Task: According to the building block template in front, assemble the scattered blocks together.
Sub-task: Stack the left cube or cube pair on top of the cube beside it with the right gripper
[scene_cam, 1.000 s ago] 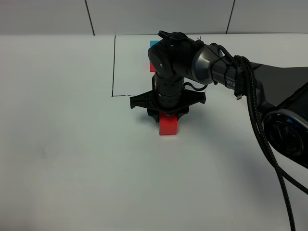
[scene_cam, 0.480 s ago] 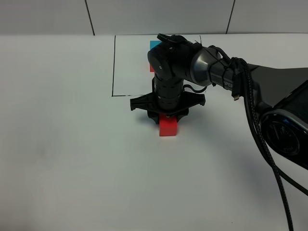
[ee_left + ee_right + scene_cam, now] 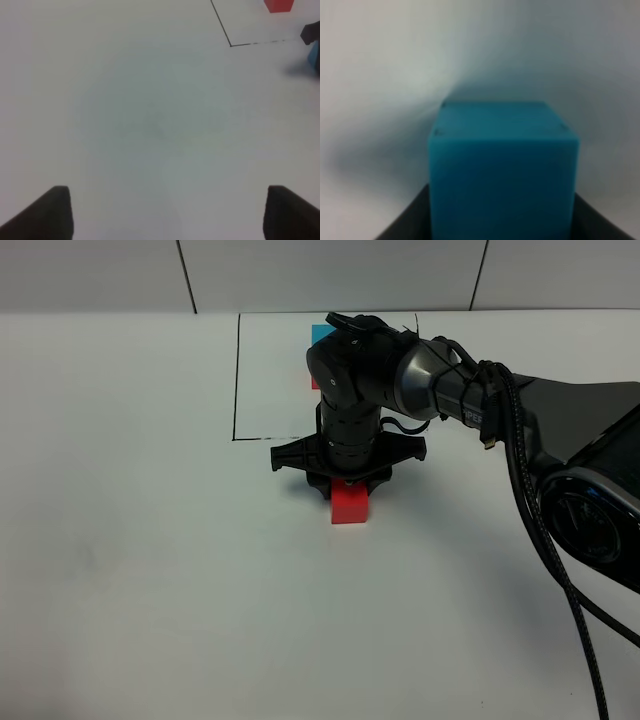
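My right gripper (image 3: pixel 347 483) reaches to the table's middle, just below the drawn frame. In the right wrist view it (image 3: pixel 502 225) is shut on the scattered cyan cube (image 3: pixel 502 165), which stands low over the table. In the high view that cube is hidden under the gripper, and the scattered red cube (image 3: pixel 350 505) sits right in front of it. A sliver of the cyan cube (image 3: pixel 315 57) shows in the left wrist view. The template's cyan cube (image 3: pixel 322 332) and red cube (image 3: pixel 314 378) peek out behind the arm, inside the black frame (image 3: pixel 237 370). My left gripper (image 3: pixel 170 212) is open and empty, out of the high view.
The right arm and its cable (image 3: pixel 540 520) cross the right side of the table. The frame's corner (image 3: pixel 230 45) and the template's red cube (image 3: pixel 279 5) show in the left wrist view. A white wall (image 3: pixel 320 270) runs behind the table.
The right gripper has barely moved and is still over the red cube. The red cube has not moved.
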{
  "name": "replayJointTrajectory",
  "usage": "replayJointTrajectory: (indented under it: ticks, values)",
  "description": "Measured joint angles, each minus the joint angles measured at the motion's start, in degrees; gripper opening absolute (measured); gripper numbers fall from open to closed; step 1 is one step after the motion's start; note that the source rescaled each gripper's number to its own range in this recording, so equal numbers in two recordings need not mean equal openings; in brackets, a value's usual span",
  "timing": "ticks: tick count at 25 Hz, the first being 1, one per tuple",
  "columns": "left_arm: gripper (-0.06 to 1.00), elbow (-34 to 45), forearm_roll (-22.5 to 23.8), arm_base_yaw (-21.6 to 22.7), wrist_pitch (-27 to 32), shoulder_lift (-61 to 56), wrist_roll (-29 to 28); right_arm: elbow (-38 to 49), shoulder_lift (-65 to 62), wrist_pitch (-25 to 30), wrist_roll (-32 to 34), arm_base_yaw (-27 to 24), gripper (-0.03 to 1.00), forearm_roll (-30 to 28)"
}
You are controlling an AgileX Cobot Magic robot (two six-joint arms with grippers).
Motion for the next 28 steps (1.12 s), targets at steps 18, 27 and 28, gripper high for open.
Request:
replayJointTrajectory:
  ticks: [18, 27, 28]
  values:
    - [0.69, 0.00, 0.00, 0.00, 0.00, 0.00, 0.12, 0.00, -1.84, -1.46, -4.61, 0.00, 1.00, -0.37]
    - [0.69, 0.00, 0.00, 0.00, 0.00, 0.00, 0.01, 0.00, -8.48, 1.34, -14.84, -6.37, 1.00, 3.21]
    - [0.69, 0.00, 0.00, 0.00, 0.00, 0.00, 0.01, 0.00, -8.90, 2.32, -17.01, -8.14, 1.00, 3.83]
